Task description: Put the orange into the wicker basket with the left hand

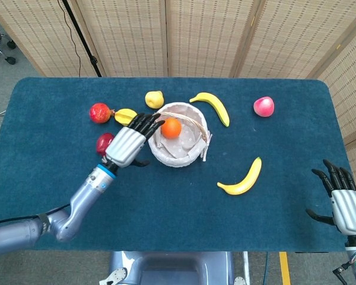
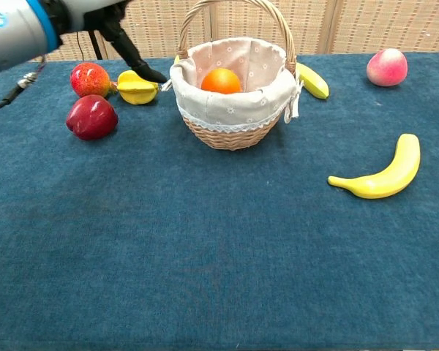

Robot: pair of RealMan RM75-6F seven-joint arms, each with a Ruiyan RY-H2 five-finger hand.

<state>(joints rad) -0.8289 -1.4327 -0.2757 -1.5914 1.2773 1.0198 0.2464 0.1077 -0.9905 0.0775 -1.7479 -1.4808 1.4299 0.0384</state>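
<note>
Your wicker basket (image 1: 179, 155), cloth-lined with a hoop handle, holds one item: the orange (image 1: 171, 127), resting inside against the far-left wall of the liner. Your left hand (image 1: 126, 144) sits just left of the basket, fingers spread, holding nothing. Your right hand (image 1: 344, 205) is at the near right edge, fingers apart, also holding nothing. On the table (image 1: 166, 202): red apple (image 2: 92, 117), starfruit (image 2: 136, 86), two bananas. No legible writing on any item.
</note>
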